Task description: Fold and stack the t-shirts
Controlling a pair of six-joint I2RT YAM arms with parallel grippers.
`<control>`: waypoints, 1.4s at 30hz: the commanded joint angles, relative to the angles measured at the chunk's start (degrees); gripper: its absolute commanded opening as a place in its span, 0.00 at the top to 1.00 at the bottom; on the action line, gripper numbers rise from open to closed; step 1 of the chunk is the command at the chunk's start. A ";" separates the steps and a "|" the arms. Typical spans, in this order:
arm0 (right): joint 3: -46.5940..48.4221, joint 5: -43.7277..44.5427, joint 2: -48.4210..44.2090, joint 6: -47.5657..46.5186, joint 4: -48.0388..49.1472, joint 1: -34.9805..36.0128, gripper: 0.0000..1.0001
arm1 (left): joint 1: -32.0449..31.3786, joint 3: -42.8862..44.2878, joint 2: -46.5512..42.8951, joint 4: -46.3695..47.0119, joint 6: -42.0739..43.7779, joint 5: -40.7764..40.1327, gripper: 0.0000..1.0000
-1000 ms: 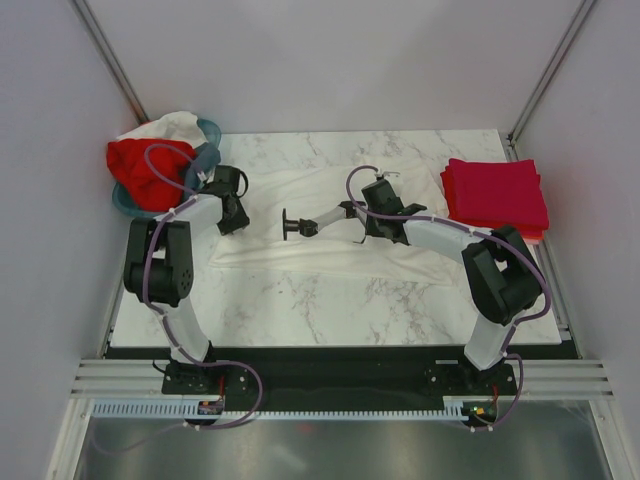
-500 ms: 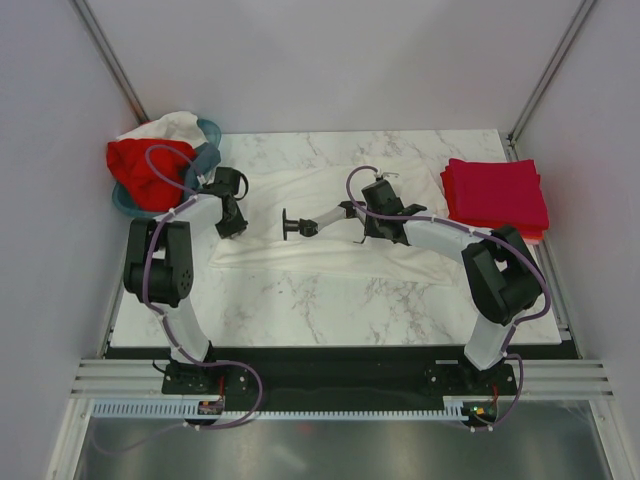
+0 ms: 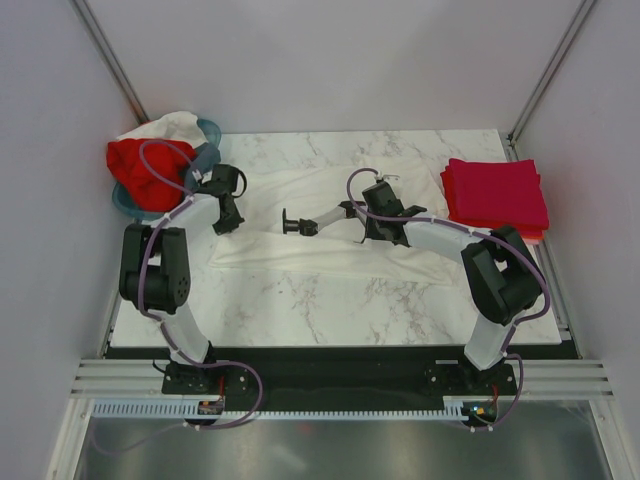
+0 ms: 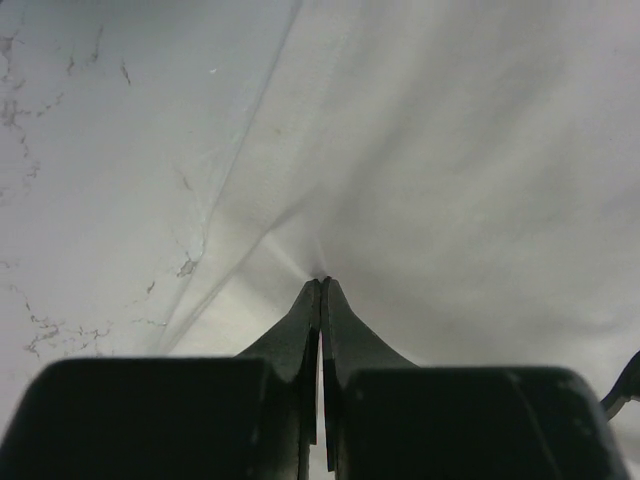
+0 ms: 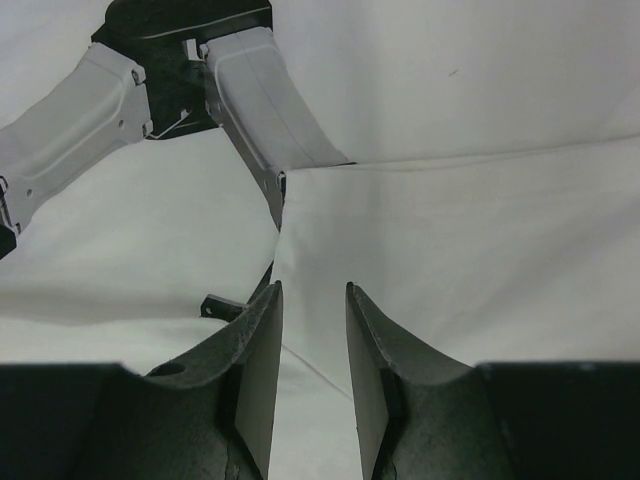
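**Item 1, white t-shirt** (image 3: 330, 215): I see it spread flat across the middle of the marble counter (image 3: 330, 300), its cloth lightly creased.

**Item 2, left hand** (image 3: 230, 226): down at the shirt's left edge. On my left wrist view the fingers (image 4: 300, 320) are pressed together, with a pucker of white cloth pinched at their tips.

**Item 3, right hand** (image 3: 293, 224): over the shirt's middle, pointing left. Its fingers (image 5: 262, 340) are parted by a narrow gap with nothing between them, and a fold edge of the white cloth shows beyond.

**Item 4, stack of folded red t-shirts** (image 3: 495, 195): at the counter's right edge, apart from the white one.

**Item 5, teal basket** (image 3: 210, 130): at the far-left corner, holding a bunched red t-shirt (image 3: 145, 170) and a white cloth (image 3: 165, 125).
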 commanded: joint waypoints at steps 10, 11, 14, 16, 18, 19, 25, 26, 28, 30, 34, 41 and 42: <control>0.41 2.52 -0.81 0.66 1.76 -0.26 0.60 | 1.22 1.73 -2.76 -2.63 -0.30 -5.01 0.98; 1.03 3.04 -0.46 0.74 1.76 -0.09 0.60 | 1.31 1.74 -2.59 -2.71 -0.30 -4.83 0.98; 2.69 2.79 1.21 0.57 1.67 -0.09 0.58 | 1.31 1.82 -2.50 -2.63 -0.56 -4.04 0.98; 3.58 2.78 2.17 0.57 1.32 -0.09 0.56 | 1.31 1.91 -2.24 -2.71 -0.65 -3.78 0.98; 4.81 3.13 2.96 0.48 1.06 -0.09 0.54 | 1.40 2.00 -1.97 -2.62 -0.56 -3.34 0.98; 5.25 3.22 3.32 0.31 0.80 -0.09 0.54 | 1.31 2.09 -1.80 -2.62 -0.65 -3.25 0.98; 8.94 3.40 7.27 0.39 -0.35 0.00 0.54 | 1.31 2.44 -1.44 -2.54 -0.30 -2.81 0.98; 9.90 3.57 8.32 0.39 -0.61 -0.09 0.54 | 1.31 2.44 -1.53 -2.62 -0.30 -2.81 0.98; 10.96 4.27 9.55 0.48 -1.22 0.00 0.55 | 1.31 2.35 -1.62 -2.54 -0.21 -2.98 0.98; 12.28 4.98 10.96 0.48 -1.75 0.00 0.56 | 1.31 2.26 -1.71 -2.62 -0.39 -3.16 0.98; 14.04 6.30 13.25 0.57 -2.63 0.00 0.58 | 1.23 2.35 -1.62 -2.71 -0.82 -2.99 0.98; 15.01 7.35 14.05 0.66 -3.16 0.00 0.76 | 1.23 1.74 -2.32 -2.71 -1.44 -3.25 0.98; 14.92 7.96 13.61 0.74 -3.16 0.00 0.85 | 1.23 1.74 -2.50 -2.71 -1.44 -3.16 0.98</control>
